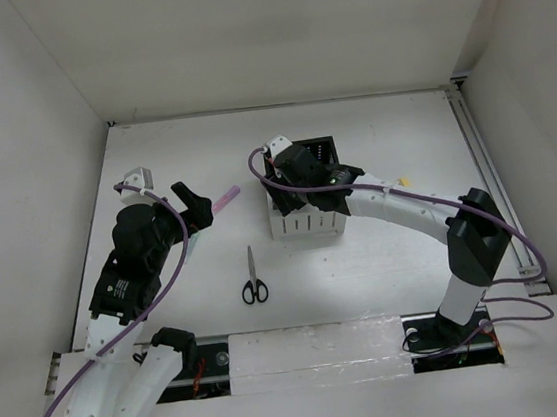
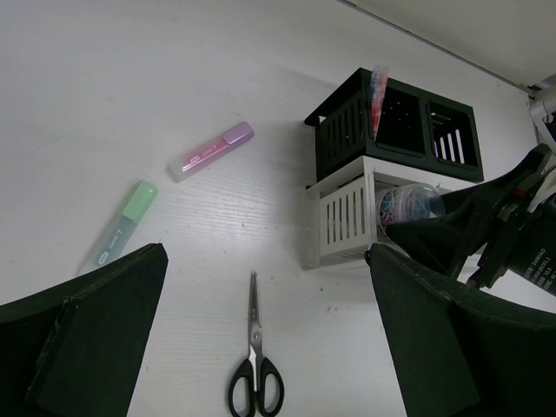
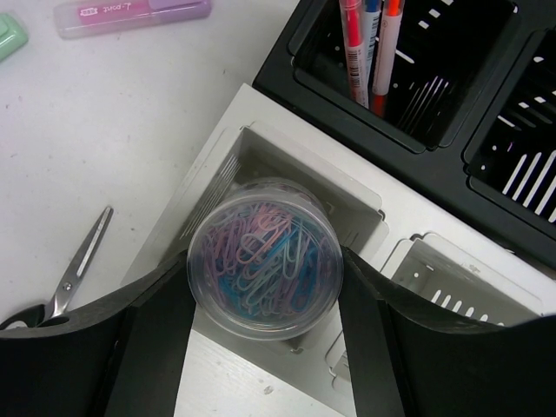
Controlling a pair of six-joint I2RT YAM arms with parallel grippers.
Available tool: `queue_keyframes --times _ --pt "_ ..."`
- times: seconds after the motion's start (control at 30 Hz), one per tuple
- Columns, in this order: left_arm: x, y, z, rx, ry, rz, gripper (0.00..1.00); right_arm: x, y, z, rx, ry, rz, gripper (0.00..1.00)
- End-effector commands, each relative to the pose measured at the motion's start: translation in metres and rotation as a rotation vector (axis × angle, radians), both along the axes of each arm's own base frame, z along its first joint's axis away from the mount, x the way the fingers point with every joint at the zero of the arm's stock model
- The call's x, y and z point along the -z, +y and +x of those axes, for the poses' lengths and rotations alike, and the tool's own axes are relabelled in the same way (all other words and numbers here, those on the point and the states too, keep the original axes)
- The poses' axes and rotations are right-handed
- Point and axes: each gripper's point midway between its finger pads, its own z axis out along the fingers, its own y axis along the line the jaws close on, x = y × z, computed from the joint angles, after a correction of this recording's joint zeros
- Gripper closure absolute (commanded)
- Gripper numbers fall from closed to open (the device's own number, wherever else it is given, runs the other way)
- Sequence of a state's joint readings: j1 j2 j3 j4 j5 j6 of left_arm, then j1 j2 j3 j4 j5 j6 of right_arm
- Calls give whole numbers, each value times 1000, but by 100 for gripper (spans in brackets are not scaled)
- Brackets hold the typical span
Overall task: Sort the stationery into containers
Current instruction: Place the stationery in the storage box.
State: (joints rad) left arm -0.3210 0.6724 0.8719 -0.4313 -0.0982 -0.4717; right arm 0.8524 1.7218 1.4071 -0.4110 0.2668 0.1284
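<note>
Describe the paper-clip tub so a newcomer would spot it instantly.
Start at the slotted black-and-white organizer mid-table. The right hand grips a clear round tub over a white compartment. Unlike the neighbouring pens, it holds pastel paper clips.

Small print runs along the barrel of the pink highlighter (image 3: 130, 15), the green highlighter (image 2: 119, 226) and the pens (image 3: 369, 43), and white lettering marks the right arm's black housing (image 2: 539, 259). All of it is too blurred to read.
</note>
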Motion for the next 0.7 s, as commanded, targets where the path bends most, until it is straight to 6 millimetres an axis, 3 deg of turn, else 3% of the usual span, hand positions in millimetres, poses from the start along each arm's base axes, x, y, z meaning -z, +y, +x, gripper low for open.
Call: queue_keyframes --times 0.0,0.03,0.2,0.23,0.43,0.57,0.6,0.67 --pt "-15 -3 1 11 -38 -20 0 -20 6 5 13 -53 49 36" --pt "-15 -3 1 12 -38 -20 0 -28 7 6 14 -64 63 35" --pt "-15 -3 1 12 -38 -20 0 -28 6 7 21 -69 59 26" --pt "-15 -3 1 12 -38 -20 0 -26 5 6 21 -63 52 12" --pt "-15 -3 1 12 -38 -20 0 -36 2 5 35 -78 71 7" --pt "-15 -3 1 12 -38 -20 0 -74 -3 1 35 -135 139 7" --pt "-15 -3 1 12 -38 -20 0 -93 -8 -2 43 -167 170 7" --pt "-15 -3 1 12 -38 -20 0 -112 -21 -4 75 -204 181 7"
